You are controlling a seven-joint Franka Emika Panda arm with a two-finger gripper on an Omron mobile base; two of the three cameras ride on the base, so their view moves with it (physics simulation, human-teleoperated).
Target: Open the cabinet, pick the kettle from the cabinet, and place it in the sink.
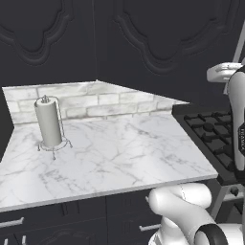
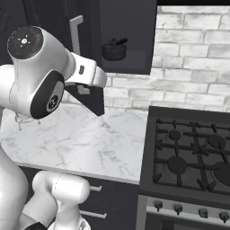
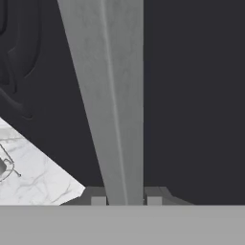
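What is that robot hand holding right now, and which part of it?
The gripper is shut on the cabinet door's handle, the long silver bar, with one fingertip on each side of it. The door already stands open.

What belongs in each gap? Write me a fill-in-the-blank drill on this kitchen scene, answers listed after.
1. The hand is shut on the cabinet door's silver ____.
2. The kettle sits inside the open ____.
3. The paper towel roll stands upright on the marble ____.
4. Right of the counter is a black gas ____.

Answers: handle; cabinet; counter; stove
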